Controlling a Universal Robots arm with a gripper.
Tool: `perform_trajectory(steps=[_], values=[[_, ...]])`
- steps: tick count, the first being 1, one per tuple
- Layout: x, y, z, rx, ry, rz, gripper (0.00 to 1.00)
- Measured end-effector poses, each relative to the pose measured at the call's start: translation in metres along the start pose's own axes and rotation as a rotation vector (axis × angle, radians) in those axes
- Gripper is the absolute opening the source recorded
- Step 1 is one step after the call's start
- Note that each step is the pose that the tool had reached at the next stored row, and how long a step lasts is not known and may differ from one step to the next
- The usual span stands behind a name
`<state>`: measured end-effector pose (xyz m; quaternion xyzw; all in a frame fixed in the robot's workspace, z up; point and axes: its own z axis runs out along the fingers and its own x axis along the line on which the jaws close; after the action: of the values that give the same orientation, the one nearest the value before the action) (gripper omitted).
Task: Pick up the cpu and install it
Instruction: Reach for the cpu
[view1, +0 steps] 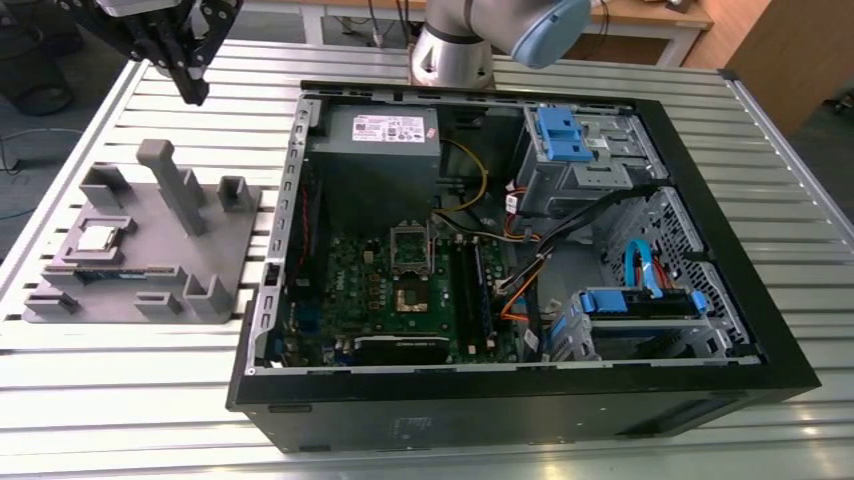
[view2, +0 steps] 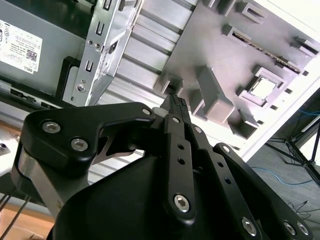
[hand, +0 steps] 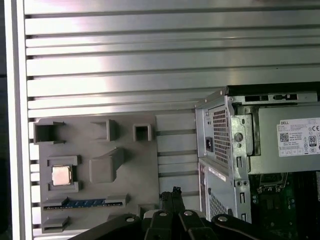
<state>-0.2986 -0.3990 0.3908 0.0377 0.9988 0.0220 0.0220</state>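
Silver-grey metal tops the cpu (view1: 96, 238), a small flat square with a pale rim. It sits in a shallow pocket of the matte grey holder (view1: 230, 243), which lies on the ribbed aluminium desk (view1: 120, 400) beside the open computer case (view1: 534, 405), on the exterior view's left of it.

The gripper (view1: 199, 97) hangs above the desk past the holder's far edge. Its black fingers (view2: 179, 125) are pressed together at the tips and carry nothing. From there the cpu lies well apart — lower, nearer the exterior camera and somewhat toward that view's left, beyond the holder's tall upright post (view1: 167, 180).

Being square, the chip has no long axis — its sides run parallel to the holder's edges. Inside the case the green motherboard (view1: 360, 290) does not yet hold it.
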Motion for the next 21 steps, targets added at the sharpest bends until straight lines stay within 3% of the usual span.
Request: perform_trajectory(steps=[21], values=[[0.0366, -0.0027, -0.0013, -0.0002, -0.0014, 0.0, 0.11]])
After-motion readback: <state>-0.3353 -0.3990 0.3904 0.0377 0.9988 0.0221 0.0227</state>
